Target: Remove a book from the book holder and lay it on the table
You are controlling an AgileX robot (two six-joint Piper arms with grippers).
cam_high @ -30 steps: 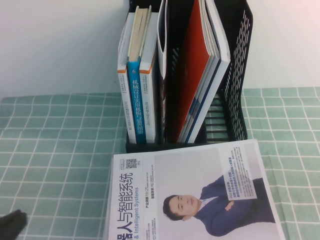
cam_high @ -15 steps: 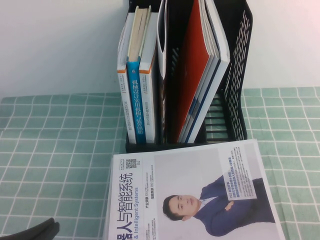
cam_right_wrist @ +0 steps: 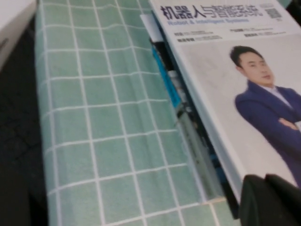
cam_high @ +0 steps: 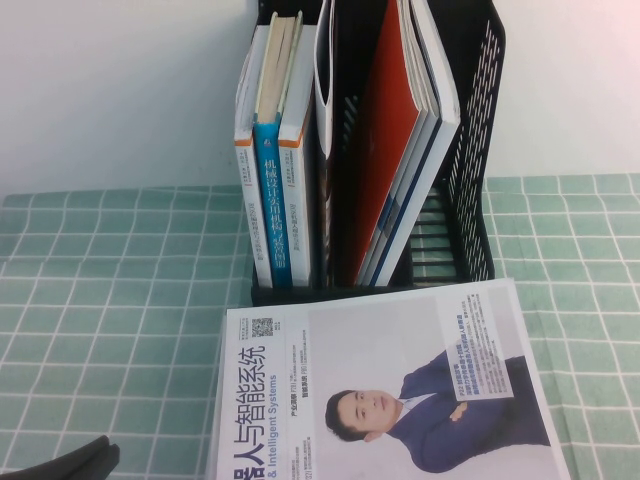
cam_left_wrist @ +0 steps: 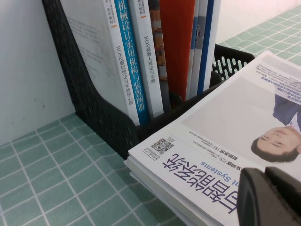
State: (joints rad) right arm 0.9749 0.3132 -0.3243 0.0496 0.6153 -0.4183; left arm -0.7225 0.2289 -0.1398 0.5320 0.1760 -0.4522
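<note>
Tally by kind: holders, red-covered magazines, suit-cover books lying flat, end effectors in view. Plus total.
book holder: 1
red-covered magazine: 1
book flat on the table: 1
end effectors: 2 (left end effector at the table's front left; right end effector, shut, by the book's edge)
Total: 5

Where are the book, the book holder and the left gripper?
book (cam_high: 400, 340): high view, pale cover above the man.
book holder (cam_high: 470, 150): high view, perforated right side wall.
left gripper (cam_high: 70, 462): high view, dark tip.
</note>
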